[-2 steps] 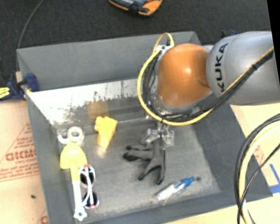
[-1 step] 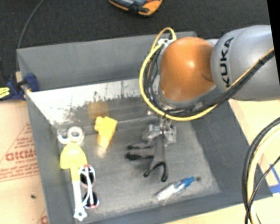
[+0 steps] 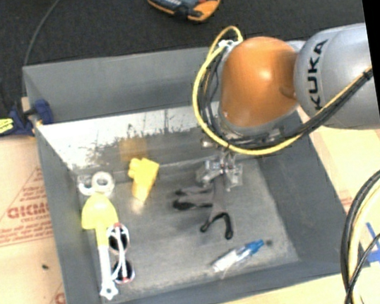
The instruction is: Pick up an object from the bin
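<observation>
My gripper hangs below the orange wrist cover, over the middle of the bin near its back wall. Its metal fingers point down with a narrow gap and nothing visible between them. Just left and below the fingertips lies a small black curled piece on the bin floor. A second black curved piece lies a little nearer the front. A yellow plastic block sits to the gripper's left.
At the left of the bin lie a white piece with two ring-shaped loops, a yellow scoop with a white handle and red-and-black glasses. A clear pen with a blue tip lies near the front wall.
</observation>
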{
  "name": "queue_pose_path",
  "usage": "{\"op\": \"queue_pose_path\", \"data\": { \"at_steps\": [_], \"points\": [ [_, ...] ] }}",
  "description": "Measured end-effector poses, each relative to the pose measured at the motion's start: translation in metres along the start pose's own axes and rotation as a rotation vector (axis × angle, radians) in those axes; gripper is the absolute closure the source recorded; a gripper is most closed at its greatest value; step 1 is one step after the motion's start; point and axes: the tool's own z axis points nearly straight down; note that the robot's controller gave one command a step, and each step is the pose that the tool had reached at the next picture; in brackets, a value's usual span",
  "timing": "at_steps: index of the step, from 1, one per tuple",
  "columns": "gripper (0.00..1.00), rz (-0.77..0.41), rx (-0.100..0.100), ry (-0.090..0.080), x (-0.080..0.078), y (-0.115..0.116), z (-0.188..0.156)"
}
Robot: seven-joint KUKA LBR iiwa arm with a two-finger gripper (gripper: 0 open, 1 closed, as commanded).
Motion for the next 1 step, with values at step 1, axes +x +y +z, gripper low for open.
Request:
{"op": "queue_pose_path", "data": {
  "at_steps": [1],
  "points": [
    [1.00, 0.001, 0.004, -0.002, -0.0004, -0.0013, -0.0160]
  ]
}}
